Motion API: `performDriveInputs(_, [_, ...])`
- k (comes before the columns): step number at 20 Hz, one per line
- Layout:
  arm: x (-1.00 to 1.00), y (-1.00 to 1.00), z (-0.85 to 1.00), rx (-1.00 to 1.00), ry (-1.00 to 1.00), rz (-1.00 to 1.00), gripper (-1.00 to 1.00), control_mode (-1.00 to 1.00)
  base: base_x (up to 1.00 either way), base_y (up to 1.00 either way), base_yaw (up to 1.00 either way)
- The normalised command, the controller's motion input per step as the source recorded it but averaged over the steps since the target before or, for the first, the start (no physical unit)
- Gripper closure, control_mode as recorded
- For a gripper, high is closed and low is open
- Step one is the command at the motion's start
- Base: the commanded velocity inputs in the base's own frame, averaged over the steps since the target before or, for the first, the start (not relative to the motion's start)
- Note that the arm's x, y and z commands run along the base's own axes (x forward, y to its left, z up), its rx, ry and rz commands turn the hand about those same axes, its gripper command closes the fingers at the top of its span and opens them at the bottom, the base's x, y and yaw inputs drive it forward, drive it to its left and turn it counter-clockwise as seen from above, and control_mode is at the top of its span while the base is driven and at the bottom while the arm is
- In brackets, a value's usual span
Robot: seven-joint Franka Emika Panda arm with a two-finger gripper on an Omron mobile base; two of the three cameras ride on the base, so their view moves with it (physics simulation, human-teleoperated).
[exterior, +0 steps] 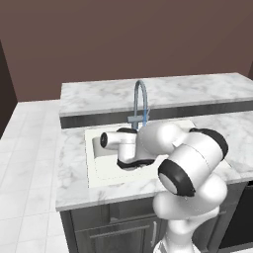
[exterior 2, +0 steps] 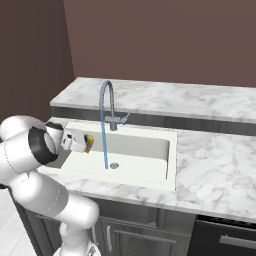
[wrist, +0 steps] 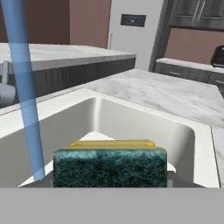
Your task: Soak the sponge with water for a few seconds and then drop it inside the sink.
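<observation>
Left base view: I see my arm bent over the white sink [exterior: 99, 173], the hand reaching in from the right side of the basin. The tap [exterior: 140, 101] stands at the far rim, with the marble counter [exterior: 74, 168] all round. From here I can't make out what the hand carries.
Right base view: The fingers [exterior 2: 88, 143] are clenched on the sponge [exterior 2: 89, 142], a small yellow and dark block held above the left part of the basin. The water [exterior 2: 104, 142] runs as a thin blue stream from the spout to just beside the drain [exterior 2: 114, 165]. The sponge sits near the stream, to its left, not in it.
Hand view: The sponge's dark green face [wrist: 109, 168] is at the bottom, yellow edge above. The stream falls apart from it, off to one side.
Progress: I judge that picking up is done and the tap is on; soaking and dropping are left.
</observation>
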Motion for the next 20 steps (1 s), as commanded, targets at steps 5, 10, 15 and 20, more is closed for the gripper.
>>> performDriveInputs(5, [0.0, 0.0, 0.02, 0.0, 0.0, -0.06, 1.0, -1.0, 0.0, 0.0, 0.0])
performDriveInputs(10, [0.0, 0.0, 0.01, 0.0, 0.0, -0.01, 1.0, -1.0, 0.0, 0.0, 0.0])
performDriveInputs(15, [0.0, -0.04, 0.03, 0.0, 0.0, 0.0, 1.0, -1.0, 0.0, 0.0, 0.0])
performDriveInputs(20, [0.0, -0.09, 0.0, 0.0, 0.0, 0.0, 1.0, -1.0, 0.0, 0.0, 0.0])
